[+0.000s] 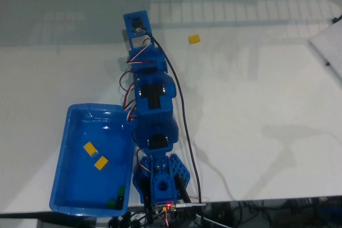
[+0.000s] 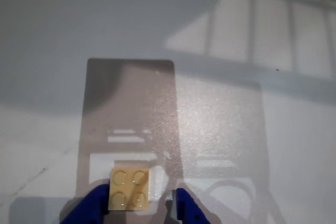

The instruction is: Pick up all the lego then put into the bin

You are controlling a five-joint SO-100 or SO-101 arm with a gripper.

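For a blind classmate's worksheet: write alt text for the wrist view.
A pale tan lego with four studs lies on the white table between the blue fingertips of the open end effector. Shadows fall across the table beyond it.

Between my blue plastic gripper (image 2: 140,211) fingers (image 2: 86,208) I see a pale tan, smooth, slightly shiny plastic lego brick (image 2: 128,188) on the matt, finely grained white tabletop (image 2: 220,129), while the shallow blue plastic bin (image 1: 67,156) looks glossy with bright highlights.
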